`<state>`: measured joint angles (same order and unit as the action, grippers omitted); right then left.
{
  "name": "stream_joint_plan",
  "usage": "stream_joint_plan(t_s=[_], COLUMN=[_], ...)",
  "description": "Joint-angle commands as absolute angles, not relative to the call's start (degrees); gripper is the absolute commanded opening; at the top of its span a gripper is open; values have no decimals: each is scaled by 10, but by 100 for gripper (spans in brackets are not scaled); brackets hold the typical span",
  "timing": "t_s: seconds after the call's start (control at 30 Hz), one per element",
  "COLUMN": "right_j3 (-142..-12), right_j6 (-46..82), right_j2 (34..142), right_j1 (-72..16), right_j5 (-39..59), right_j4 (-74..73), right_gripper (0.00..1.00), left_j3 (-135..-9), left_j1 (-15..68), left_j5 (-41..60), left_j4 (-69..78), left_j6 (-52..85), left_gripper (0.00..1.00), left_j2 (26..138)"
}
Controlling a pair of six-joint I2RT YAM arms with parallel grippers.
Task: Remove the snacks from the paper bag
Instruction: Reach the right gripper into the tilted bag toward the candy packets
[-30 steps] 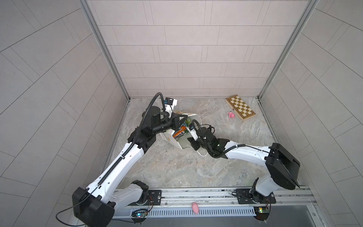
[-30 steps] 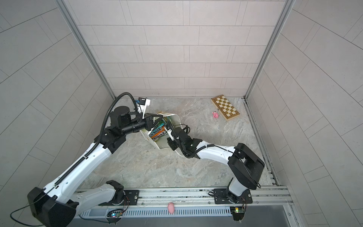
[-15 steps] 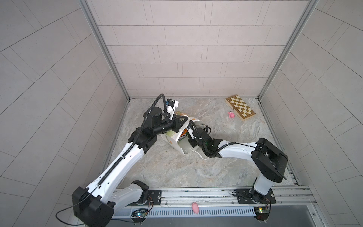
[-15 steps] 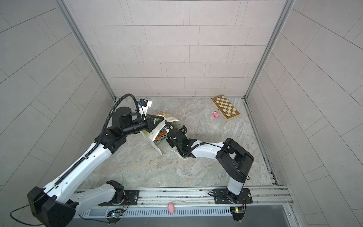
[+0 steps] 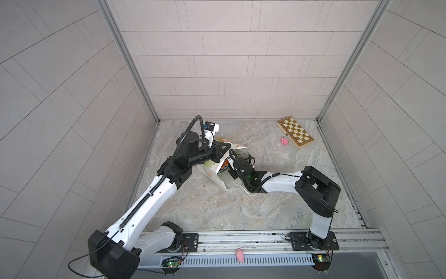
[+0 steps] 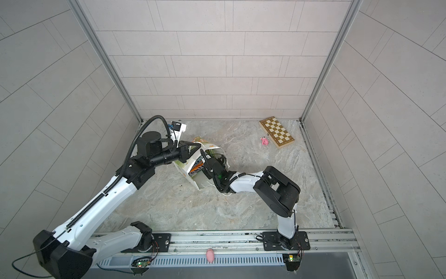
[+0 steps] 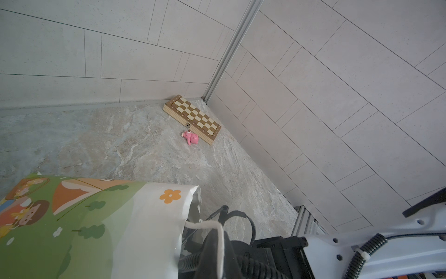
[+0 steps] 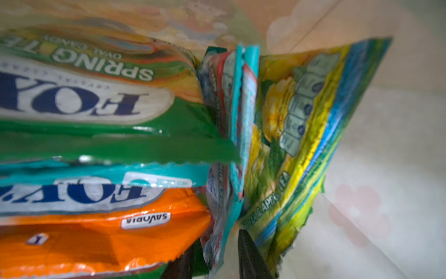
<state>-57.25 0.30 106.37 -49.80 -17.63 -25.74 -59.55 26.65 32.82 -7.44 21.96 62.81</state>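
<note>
Left of centre: left gripper [image 5: 221,151], jaws together on rim of paper bag [image 5: 212,173], tipped over, mouth rightward. Inside: snacks [image 8: 96,108], stacked. In mouth: right gripper [image 8: 216,241], jaws apart astride teal-and-red packet [image 8: 218,205]; pinch unclear. Far right: chessboard [image 5: 295,132], pink toy [image 5: 284,141] just beside.

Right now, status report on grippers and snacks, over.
Left gripper shut on paper bag rim. Right gripper inside bag, jaws astride teal-and-red packet, grip unclear. Snacks still bagged, packed tight.
</note>
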Motion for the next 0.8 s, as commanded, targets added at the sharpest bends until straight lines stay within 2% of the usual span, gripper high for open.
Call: stream_joint_plan(t_s=[0.0,0.13,0.2,0.37,0.57,0.77], right_j3=[-595,-608,-615,-611,-578,-533], right_j6=[-16,-21,-19,-22,1,23], right_j2=[1081,1098,1104,1099,1057,1005], right_j1=[-493,-485,-482,-479,-479,-480], right_j5=[-188,-172,-168,-140,-99,-71], right_j4=[-271,-272,-268,-263,-261,-264], right_gripper=[35,35,32,1,0,0], left_j3=[-614,-614,-614,-614,-623,-621], left_j1=[269,269,269,269,268,268], left_j5=[328,327,324,297,212,186], left_j4=[-72,-73,-73,-85,-129,-135], left_j6=[208,207,206,198,182,180], left_gripper=[0,0,0,0,0,0], left_j2=[613,612,613,610,613,617])
